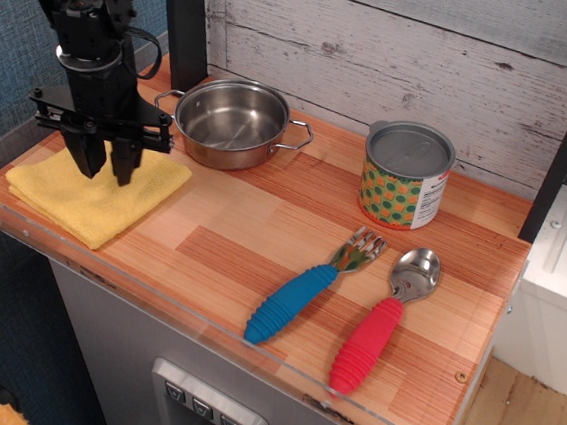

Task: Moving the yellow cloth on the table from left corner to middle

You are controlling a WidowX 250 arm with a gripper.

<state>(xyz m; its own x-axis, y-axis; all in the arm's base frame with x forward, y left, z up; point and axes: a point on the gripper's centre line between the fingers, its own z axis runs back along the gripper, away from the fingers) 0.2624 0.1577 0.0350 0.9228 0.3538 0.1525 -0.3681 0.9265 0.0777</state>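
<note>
The yellow cloth lies folded and flat at the left corner of the wood-plank table. My black gripper points straight down onto the cloth's back right part. Its two fingers stand close together, with a narrow gap between them, and their tips hover just above the cloth. The cloth under the tips is partly hidden. The cloth is not lifted.
A steel pot stands just right of the gripper at the back. A dotted can stands at the back right. A blue-handled fork and a red-handled spoon lie at the front right. A clear acrylic rim runs along the edges.
</note>
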